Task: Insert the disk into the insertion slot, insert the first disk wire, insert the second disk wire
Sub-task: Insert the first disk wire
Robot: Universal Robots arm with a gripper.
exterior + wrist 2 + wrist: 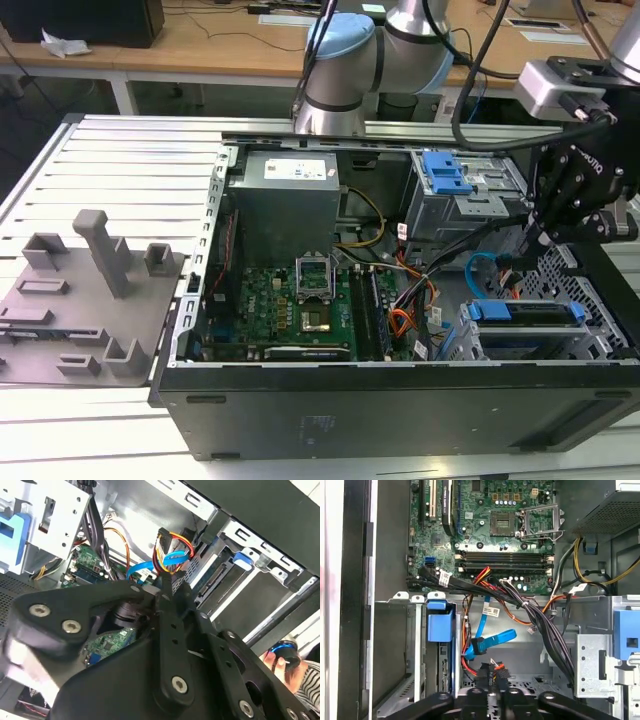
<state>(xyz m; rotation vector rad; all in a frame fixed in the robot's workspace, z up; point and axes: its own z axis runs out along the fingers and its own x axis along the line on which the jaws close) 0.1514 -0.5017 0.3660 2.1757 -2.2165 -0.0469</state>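
A robotics lab: a robot arm (345, 60) over a slotted aluminium worktop (120, 150) carrying an opened computer case (400, 410) and grey jig (90, 290), wooden desks (200, 40) with cables (215, 18) behind.

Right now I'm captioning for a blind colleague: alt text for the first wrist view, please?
Looking into an open computer case, the claw is shut beside a black plug with coloured wires near the blue-framed disk seated in its metal bay; a light-blue cable loops nearby, circuit board beyond.

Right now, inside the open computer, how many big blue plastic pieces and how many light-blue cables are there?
Big blue plastic: 2, the latch and the disk frame
Light-blue cable: 1
Total: 3
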